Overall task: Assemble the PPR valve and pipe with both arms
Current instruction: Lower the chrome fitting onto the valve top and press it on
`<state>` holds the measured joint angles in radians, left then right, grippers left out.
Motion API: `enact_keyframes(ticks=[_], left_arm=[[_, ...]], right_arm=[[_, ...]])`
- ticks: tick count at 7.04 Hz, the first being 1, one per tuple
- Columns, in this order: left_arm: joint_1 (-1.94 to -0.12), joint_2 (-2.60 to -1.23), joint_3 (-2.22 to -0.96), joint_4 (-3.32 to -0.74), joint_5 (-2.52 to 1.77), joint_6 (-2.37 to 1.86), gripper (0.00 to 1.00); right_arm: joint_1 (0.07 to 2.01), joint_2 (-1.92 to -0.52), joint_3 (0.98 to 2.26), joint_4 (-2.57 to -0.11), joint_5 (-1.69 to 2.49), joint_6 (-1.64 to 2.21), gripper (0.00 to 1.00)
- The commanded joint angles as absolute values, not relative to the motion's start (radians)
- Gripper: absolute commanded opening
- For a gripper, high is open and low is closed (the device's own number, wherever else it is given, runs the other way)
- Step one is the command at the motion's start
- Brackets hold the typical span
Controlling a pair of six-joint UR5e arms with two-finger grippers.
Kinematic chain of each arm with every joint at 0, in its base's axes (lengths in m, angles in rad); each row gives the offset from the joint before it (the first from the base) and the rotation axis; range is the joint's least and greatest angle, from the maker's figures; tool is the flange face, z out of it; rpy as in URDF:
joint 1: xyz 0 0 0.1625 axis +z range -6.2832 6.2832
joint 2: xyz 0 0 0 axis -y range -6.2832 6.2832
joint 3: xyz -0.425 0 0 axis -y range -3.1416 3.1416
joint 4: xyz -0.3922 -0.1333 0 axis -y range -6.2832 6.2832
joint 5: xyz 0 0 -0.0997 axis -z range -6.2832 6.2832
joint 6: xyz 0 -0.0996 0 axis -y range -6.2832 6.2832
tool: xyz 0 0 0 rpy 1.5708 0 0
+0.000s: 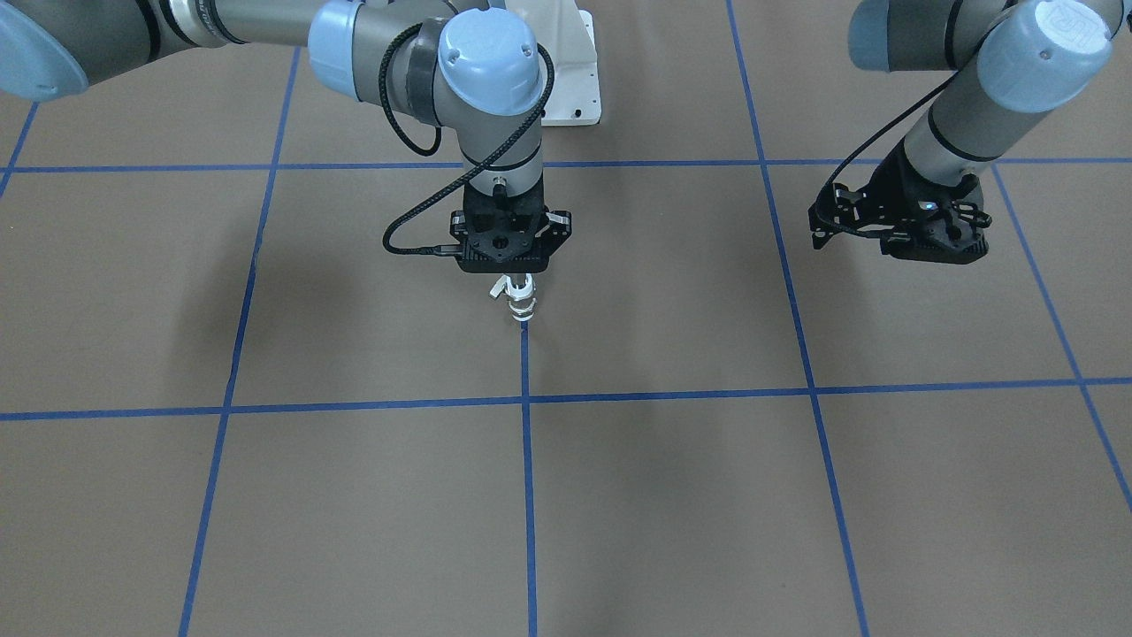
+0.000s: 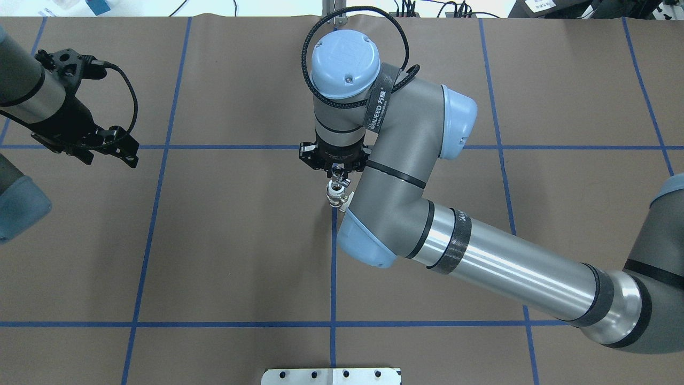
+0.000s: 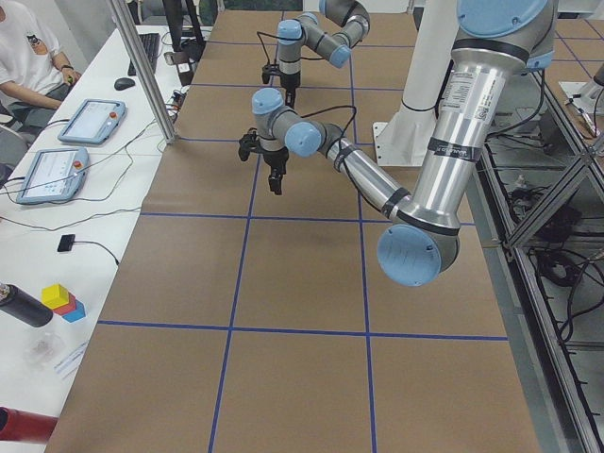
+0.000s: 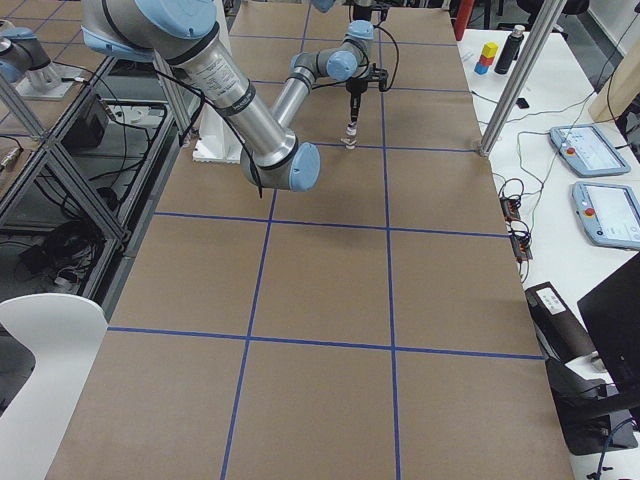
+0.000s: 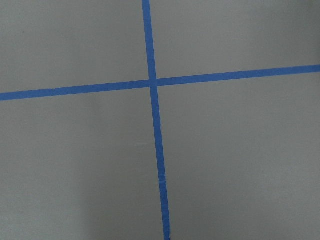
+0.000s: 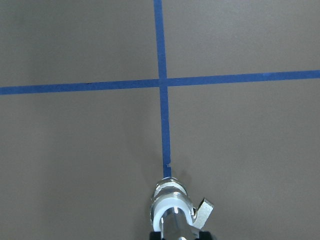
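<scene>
My right gripper (image 2: 336,175) points straight down over the table's middle and is shut on the top of a small upright piece. This piece is the PPR valve (image 1: 523,305), white with a metal band and a little side lever (image 6: 204,209). The shiny silver pipe (image 6: 175,226) runs from between the fingertips into the valve's white ring. The valve's lower end is well above the table, over a blue tape line. My left gripper (image 2: 109,156) hangs empty far to the side, apparently open; it also shows in the front view (image 1: 929,252). Its wrist view shows only bare table.
Brown table paper (image 1: 672,495) carries a grid of blue tape lines (image 1: 528,478). The white pedestal base (image 1: 566,80) stands behind the right gripper. Tablets and small objects lie on side benches beyond the table's edge (image 3: 75,142).
</scene>
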<state>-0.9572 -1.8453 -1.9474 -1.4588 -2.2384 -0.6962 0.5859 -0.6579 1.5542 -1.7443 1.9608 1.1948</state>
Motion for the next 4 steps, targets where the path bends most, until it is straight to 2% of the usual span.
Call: enact_keyframes(ticks=[1, 4], left_arm=[[-0.957, -1.845, -1.948, -1.459, -2.238, -0.698, 0.90], [-0.957, -1.845, -1.950, -1.459, -2.240, -0.699, 0.91]], right_arm=[[0.586, -0.661, 1.555, -1.746, 1.962, 1.195, 0.00], [0.586, -0.658, 1.555, -1.746, 1.965, 1.195, 0.00]])
